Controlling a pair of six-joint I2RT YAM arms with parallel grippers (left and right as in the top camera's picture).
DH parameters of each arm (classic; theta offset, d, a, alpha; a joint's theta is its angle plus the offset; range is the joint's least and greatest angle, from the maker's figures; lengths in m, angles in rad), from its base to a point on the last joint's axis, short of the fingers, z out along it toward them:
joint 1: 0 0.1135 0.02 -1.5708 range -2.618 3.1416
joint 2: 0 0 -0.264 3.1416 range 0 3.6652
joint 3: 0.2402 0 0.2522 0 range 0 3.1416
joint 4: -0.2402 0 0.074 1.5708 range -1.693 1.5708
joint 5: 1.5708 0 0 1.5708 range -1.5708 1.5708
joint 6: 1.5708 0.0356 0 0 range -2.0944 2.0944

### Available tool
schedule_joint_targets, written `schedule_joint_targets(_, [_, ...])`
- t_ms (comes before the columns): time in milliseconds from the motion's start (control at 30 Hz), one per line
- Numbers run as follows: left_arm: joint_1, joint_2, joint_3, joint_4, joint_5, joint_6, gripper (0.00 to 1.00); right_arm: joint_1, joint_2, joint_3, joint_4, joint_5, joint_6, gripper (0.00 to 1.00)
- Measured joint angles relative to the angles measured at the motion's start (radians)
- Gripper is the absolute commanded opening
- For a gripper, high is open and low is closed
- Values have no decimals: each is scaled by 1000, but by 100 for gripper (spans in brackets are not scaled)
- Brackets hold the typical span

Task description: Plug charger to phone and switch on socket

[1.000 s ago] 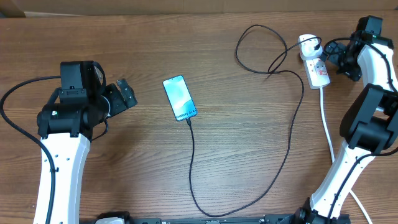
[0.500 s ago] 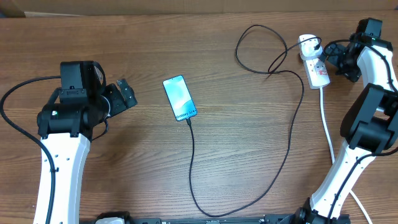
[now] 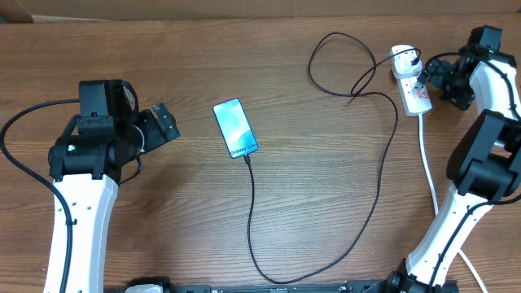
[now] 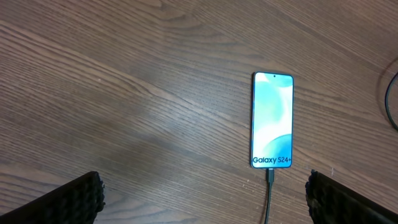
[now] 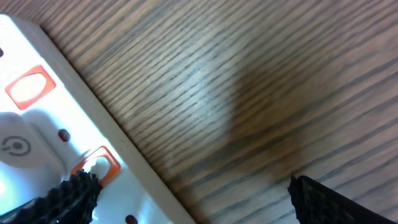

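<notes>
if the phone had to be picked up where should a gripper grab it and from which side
Grip the phone across its two long edges near the middle, coming straight down from above. It lies flat, screen up, so only the thin sides offer purchase. Avoid the lower short end, where the charger connector is plugged in. The left gripper, open and beside it, looks the closer one.

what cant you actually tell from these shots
- Socket switch state: too small overhead; right wrist view is blurred and cuts the strip off at its left edge.
- Whether the right gripper touches the socket: too small overhead.
- Charger tip seated in the phone: the joint is tiny in both views.
</notes>
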State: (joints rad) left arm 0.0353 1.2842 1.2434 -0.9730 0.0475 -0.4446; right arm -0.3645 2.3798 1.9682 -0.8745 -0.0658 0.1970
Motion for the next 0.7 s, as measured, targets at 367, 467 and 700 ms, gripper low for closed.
schedule_joint_targets(367, [0, 0, 0, 0, 0, 0, 99, 0, 0, -8, 4, -59, -33, 100])
schedule_joint_targets(467, [0, 0, 0, 0, 0, 0, 100, 0, 0, -10, 10, -60, -34, 100])
schedule_joint_targets(700, [0, 0, 0, 0, 0, 0, 99, -2, 0, -10, 4, -62, 18, 100])
